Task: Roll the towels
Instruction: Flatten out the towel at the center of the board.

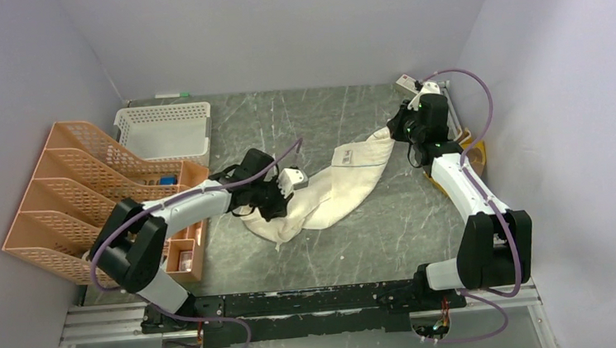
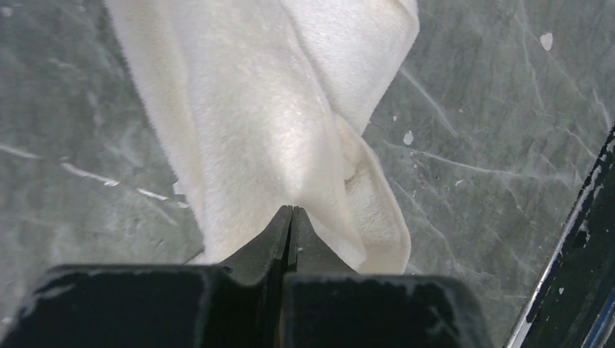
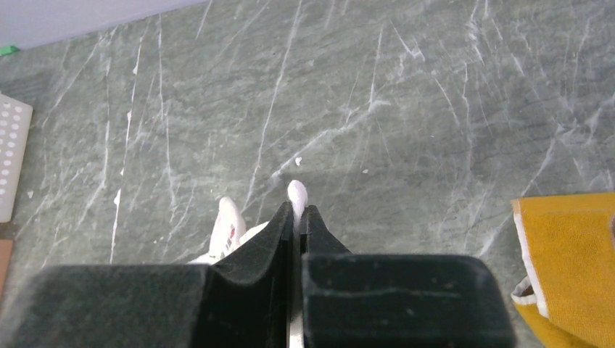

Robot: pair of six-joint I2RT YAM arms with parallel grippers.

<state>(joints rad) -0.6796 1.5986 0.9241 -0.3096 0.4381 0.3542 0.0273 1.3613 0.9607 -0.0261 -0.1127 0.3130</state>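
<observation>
A fuzzy off-white cloth towel [image 1: 335, 188] lay bunched diagonally on the grey marbled tabletop [image 1: 336, 255]. The right hand [image 3: 297, 209] pinched one end; the left hand was shut and empty over the other.

Both arms are the same build: left arm [image 1: 184, 205] and right arm [image 1: 461, 180] have white link shells with chunky black joint housings between them. Left purple cable [image 1: 286, 151] runs along its arm in loose loops. Right purple cable [image 1: 490, 105] arcs wide off the wrist. More purple loops hang below the bases. White camera block [image 1: 292, 179] on the left wrist. Bases bolted to a black rail [image 1: 298, 299] at the table's near edge. Left gripper [image 2: 291, 217] and right gripper [image 3: 297, 214] are matte black, with wedge fingers [image 2: 268, 246] tapering to thin tips and boxy housings with scuffed, chipped edges.
</observation>
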